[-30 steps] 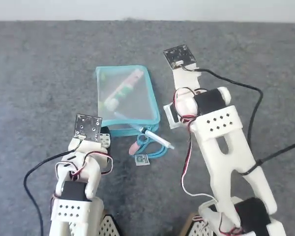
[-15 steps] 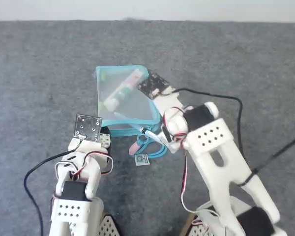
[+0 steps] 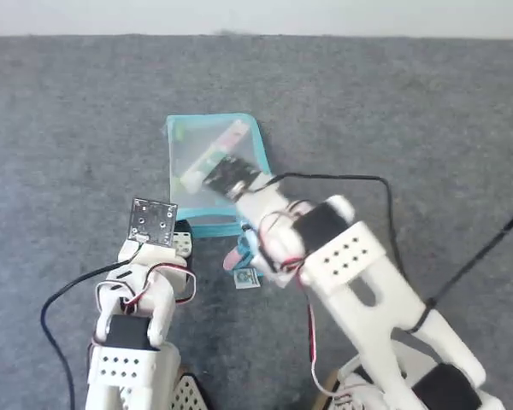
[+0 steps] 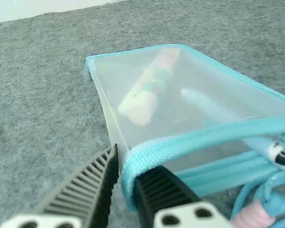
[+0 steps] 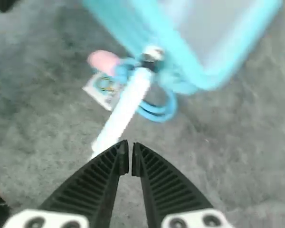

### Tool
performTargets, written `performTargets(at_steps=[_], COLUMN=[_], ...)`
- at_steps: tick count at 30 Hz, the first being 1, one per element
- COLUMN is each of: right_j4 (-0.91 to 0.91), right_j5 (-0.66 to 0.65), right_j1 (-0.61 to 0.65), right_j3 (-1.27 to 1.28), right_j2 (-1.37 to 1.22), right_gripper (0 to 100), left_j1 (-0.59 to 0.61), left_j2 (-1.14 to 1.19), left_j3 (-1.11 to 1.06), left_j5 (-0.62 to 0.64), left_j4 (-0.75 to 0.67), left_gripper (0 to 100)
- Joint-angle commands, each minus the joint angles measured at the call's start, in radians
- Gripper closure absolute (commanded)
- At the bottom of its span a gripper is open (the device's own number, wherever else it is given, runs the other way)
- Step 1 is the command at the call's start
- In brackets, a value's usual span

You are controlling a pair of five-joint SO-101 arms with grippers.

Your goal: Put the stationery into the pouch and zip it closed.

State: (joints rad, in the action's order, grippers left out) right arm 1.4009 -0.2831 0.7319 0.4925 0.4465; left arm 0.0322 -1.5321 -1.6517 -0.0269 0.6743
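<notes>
Pinching the teal zip edge at the corner of the pouch (image 4: 194, 140), the left gripper (image 4: 128, 183) has its jaws set narrow with the fabric band between them. It looks to be anchoring the pouch on the grey tabletop (image 3: 393, 111). The right gripper (image 5: 128, 147) hangs just outside the pouch's open mouth, its jaws brought together to a thin slit with nothing in it.

The next move turns on the pen (image 5: 126, 102). Its blue half lies inside the pouch and its white half sticks out through the mouth. Its long axis runs from the mouth almost straight toward the right gripper, and the free end lies just beside one fingertip (image 5: 111, 161) rather than between the two. The right arm is plainly the nearer one to it. I judge the pen needs driving along its own length into the pouch, either nudged by the closed tips or gripped once the jaws part.

Beside the pouch's mouth lie a pink tag (image 5: 103, 60), a small paper label (image 5: 100, 88) and a loop of blue cord (image 5: 159, 108), all close to the pen and easy to snag. A pink-and-green stick (image 4: 149, 88) already sits inside the pouch.

In the high view the right arm lies across the pouch's mouth corner. I cannot make out the zip pull, nor whether the fingertip touches the pen.
</notes>
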Motion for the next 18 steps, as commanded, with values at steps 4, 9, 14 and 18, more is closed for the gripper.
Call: performTargets(at_steps=[4,9,14,18], right_j4=[-0.004,-0.047,-0.077,-0.097], right_j5=[-0.005,-0.005,-0.002,0.058], right_j1=[0.093,0.097,0.096,0.068], right_j3=[-0.094,-0.100,-0.100,-0.095], right_j2=[0.001,-0.001,-0.001,0.001], right_gripper=[99.2,99.2,99.2,99.2], left_j1=[-0.008,-0.008,-0.008,-0.006], left_j2=[0.006,0.006,0.006,0.006], left_j3=[0.033,0.033,0.031,0.031], left_j5=[-0.005,-0.005,-0.005,-0.005], left_j4=[-0.032,-0.034,-0.032,-0.031], left_gripper=[99,99,99,99])
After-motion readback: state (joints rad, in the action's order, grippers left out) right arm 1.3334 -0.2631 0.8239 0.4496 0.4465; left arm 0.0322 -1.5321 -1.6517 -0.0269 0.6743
